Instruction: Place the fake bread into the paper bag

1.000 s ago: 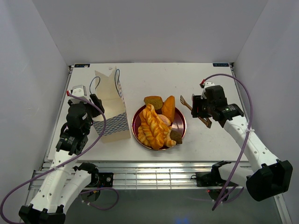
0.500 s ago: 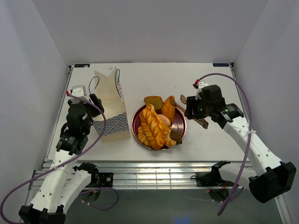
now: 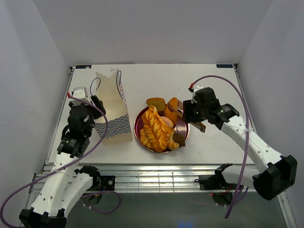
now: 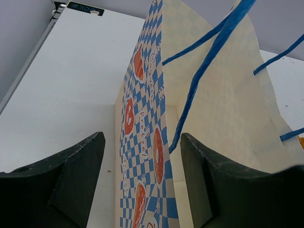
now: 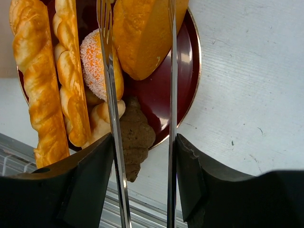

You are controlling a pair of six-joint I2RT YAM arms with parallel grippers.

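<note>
The paper bag [image 3: 114, 107] stands upright left of the plate, mouth open. My left gripper [image 3: 97, 113] is open, its fingers on either side of the bag's checkered side wall [image 4: 142, 142], with gaps on both sides. The fake bread lies on the dark-red plate [image 3: 183, 129]: a long braid [image 3: 154, 128], an orange oval roll [image 3: 171, 110], a brown loaf [image 3: 156, 103] and a dark chunk [image 3: 178, 138]. My right gripper [image 3: 191, 114] is shut on metal tongs [image 5: 110, 95]. The tong arms straddle the orange roll [image 5: 142, 33] above the plate [image 5: 187, 85].
A sugared round pastry [image 5: 95, 61] lies between the braid [image 5: 38, 80] and the roll. The dark chunk [image 5: 135, 137] hangs over the plate's near rim. The table's near edge and metal rails [image 3: 152, 178] run just below the plate.
My right arm has moved left, carrying the tongs from the table beside the plate to over the plate, around the orange roll. The left arm and bag have not moved.
</note>
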